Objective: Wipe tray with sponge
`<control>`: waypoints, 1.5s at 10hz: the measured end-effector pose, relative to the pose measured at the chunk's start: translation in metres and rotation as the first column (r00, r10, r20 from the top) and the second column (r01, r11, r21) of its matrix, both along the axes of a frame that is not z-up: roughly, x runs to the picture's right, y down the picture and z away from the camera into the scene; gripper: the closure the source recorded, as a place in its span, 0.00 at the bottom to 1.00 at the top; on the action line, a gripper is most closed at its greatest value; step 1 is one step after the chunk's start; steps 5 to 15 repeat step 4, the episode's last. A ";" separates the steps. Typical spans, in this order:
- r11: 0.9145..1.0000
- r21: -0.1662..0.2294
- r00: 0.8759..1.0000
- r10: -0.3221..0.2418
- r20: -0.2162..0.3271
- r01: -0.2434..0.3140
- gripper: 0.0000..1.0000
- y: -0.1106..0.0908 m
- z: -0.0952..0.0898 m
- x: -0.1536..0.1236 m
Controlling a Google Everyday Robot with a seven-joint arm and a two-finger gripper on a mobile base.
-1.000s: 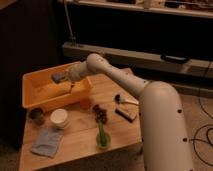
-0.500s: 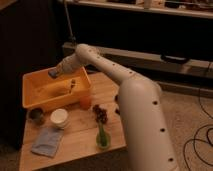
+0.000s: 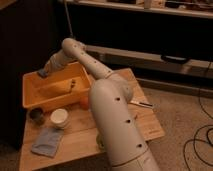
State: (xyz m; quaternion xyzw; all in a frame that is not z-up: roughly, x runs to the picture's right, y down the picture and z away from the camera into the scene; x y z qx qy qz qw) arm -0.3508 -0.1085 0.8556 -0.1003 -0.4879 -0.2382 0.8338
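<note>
Hovering gripper point(image 3: 44, 73) over 1 tray point(image 3: 30, 102), holding 1 sponge point(image 3: 41, 74).

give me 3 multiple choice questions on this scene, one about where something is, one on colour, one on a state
1. Where is the hand?
A. at the far left corner of the tray
B. over the white bowl
C. on the cloth

2. What colour is the tray?
A. green
B. yellow-orange
C. black

3. How does the cloth lie?
A. hanging over the tray's rim
B. stuffed inside the bowl
C. flat on the table, in front of the bowl

Answers:
1. A, the arm reaches across the tray and the hand sits at its far left corner, with a dark blue patch there that may be the sponge.
2. B, its walls and floor are yellow-orange.
3. C, the pale blue-grey cloth lies spread on the wooden table, nearer the camera than the white bowl.
</note>
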 end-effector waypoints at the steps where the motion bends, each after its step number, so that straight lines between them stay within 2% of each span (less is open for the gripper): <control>1: 1.000 -0.001 1.000 -0.008 0.014 0.008 0.91 0.004 -0.003 0.000; 4: 0.999 -0.036 0.999 -0.013 0.044 0.015 0.91 0.032 -0.009 0.031; 15: 0.999 -0.036 0.999 -0.013 0.044 0.015 0.91 0.032 -0.009 0.031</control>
